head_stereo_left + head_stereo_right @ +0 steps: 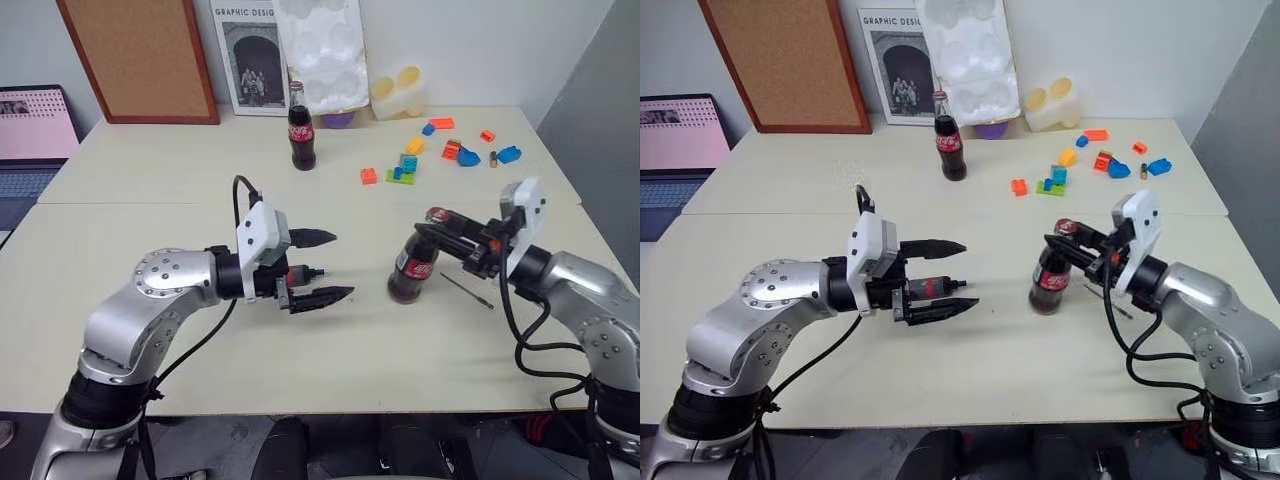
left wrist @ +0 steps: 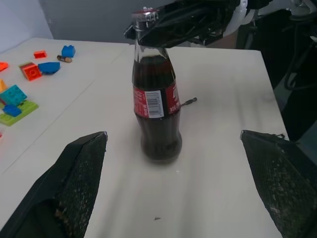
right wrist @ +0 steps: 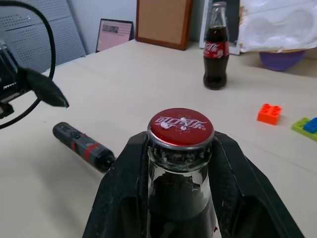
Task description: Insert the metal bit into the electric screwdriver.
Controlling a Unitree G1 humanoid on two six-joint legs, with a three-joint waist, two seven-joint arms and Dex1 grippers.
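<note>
— So where is the metal bit (image 1: 467, 290) right now?

— Lying flat on the table (image 1: 330, 350), just beside the base of the near cola bottle (image 1: 410, 270), on the robot's right of it. Nothing touches it.

— And the electric screwdriver (image 3: 83, 146)?

— Also lying on the table, to the bottle's left, close under the left gripper (image 1: 320, 268). It sits loose; the left fingers are spread wide with nothing between them.

— What is the right gripper (image 3: 181, 148) doing?

— Its fingers are clamped around the near bottle's neck, just under the red cap. A second cola bottle (image 1: 302, 128) stands well apart, near some coloured bricks (image 1: 404, 170).

— So how far along is it?

— I'd judge barely started. Neither tool nor bit is picked up, and the bottle looks like an obstacle to clear. Grasping both, aligning them and inserting all remain.
</note>
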